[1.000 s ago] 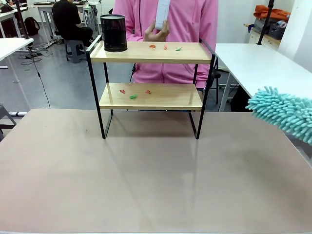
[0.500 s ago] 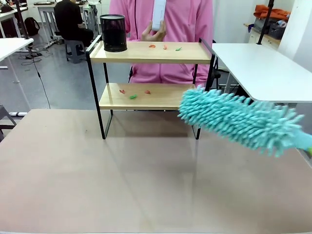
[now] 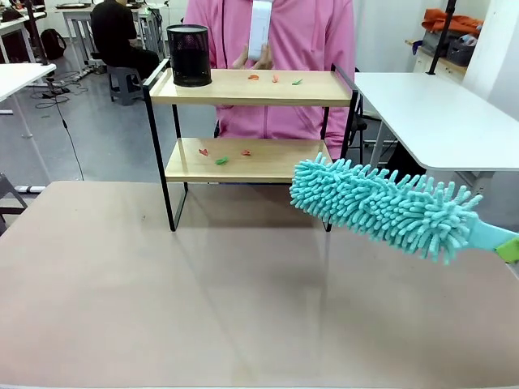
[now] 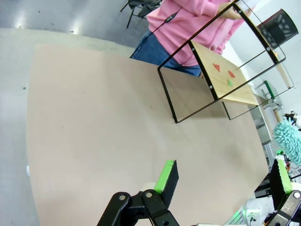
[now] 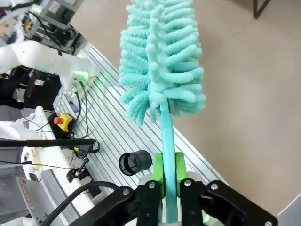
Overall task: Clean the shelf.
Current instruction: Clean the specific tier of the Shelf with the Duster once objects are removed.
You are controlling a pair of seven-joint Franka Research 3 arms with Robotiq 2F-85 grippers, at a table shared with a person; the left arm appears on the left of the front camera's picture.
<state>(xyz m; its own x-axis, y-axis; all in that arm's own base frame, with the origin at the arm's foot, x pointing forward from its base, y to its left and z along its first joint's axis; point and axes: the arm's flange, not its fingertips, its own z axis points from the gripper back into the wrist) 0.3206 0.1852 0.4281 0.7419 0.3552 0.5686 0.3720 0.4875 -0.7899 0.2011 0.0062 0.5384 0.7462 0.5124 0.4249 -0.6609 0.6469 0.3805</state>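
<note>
The shelf [image 3: 251, 89] stands at the table's far side, with two wooden boards in a black frame. Small red and green scraps [image 3: 274, 79] lie on its top board, and more scraps [image 3: 221, 160] on the lower board. A black mesh cup [image 3: 188, 55] stands on the top board's left end. My right gripper [image 5: 168, 181] is shut on the handle of a teal fluffy duster [image 3: 381, 207]. The duster's head hangs over the table, in front of the shelf's right legs. My left gripper [image 4: 224, 176] is open over the table with nothing between its fingers, the shelf [image 4: 225, 84] farther off.
A person in a pink top stands behind the shelf and holds up a white object [image 3: 259, 28]. A white table [image 3: 438, 113] stands at the right, with another at the far left. Bare brown tabletop [image 3: 203, 292] lies in front of the shelf.
The duster has swung in from the right edge toward the left, and its head now hangs in front of the shelf's right legs. The left gripper stays open.
</note>
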